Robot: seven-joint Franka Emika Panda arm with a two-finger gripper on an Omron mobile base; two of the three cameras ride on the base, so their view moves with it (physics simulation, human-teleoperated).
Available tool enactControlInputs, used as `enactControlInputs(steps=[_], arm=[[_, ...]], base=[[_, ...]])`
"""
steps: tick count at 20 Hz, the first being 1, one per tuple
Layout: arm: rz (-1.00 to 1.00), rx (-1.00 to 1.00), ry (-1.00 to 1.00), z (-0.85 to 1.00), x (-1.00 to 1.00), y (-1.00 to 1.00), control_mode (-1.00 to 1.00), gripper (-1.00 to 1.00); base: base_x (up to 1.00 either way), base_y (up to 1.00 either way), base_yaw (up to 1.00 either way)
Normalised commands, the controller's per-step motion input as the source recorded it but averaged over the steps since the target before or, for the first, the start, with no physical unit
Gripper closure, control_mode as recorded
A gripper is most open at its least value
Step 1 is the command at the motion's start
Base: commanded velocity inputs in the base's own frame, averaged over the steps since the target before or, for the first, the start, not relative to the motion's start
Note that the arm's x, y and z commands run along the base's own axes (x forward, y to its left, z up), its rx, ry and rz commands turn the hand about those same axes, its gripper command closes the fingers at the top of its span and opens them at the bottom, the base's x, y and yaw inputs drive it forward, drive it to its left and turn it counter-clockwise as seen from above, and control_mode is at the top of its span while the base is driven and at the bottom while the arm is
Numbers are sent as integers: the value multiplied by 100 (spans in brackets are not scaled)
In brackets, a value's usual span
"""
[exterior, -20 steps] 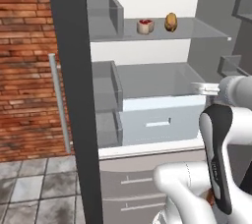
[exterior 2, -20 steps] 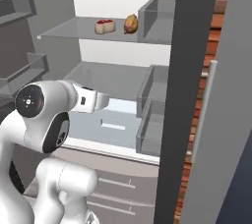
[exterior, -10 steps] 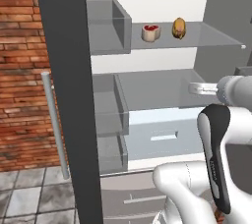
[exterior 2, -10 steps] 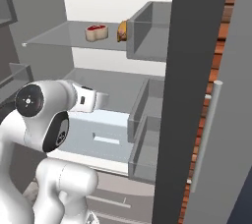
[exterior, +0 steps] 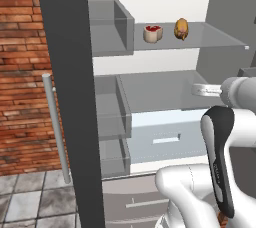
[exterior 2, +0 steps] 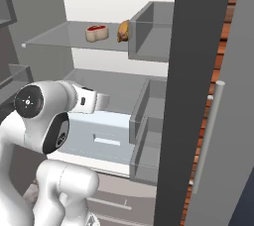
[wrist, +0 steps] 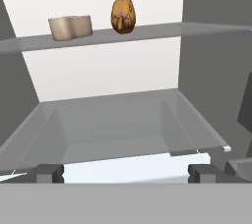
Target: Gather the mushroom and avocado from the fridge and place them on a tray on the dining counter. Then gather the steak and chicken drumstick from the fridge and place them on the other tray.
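Facing open fridge [exterior: 165, 102], hand [wrist: 125, 173] fully open, empty, level with lower shelf, well below targets. Steak [exterior: 153, 33] and chicken drumstick [exterior: 181, 28] sit side by side on upper glass shelf, mid-span around mid-depth, not touching. Risks: hand rising could strike shelf front edge; wide fingers could nudge drumstick while taking steak; round drumstick may roll off. No brands, labels, writing readable.

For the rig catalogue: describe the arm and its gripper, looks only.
The arm is glossy white with rounded shells, black bands at the joints and a round dark-rimmed cap at the elbow. The gripper has two small dark grey, blocky finger tips. No cables show.
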Motion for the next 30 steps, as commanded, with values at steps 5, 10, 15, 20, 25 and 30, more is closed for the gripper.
enactControlInputs(steps=[5,10,15,20,25,30], arm=[[0,-1,-1,16,0,0,-100,-100],[0,-5,0,79,1,0,-100,-100],[-2,-3,16,69,17,0,-100,-100],[0,-2,16,26,7,0,-100,-100],[-1,0,6,13,37,4,-100,-100],[0,0,0,16,43,0,-100,-100]], base=[[15,0,0],[0,0,0],[0,0,0],[0,0,0],[0,0,0],[0,0,0]])
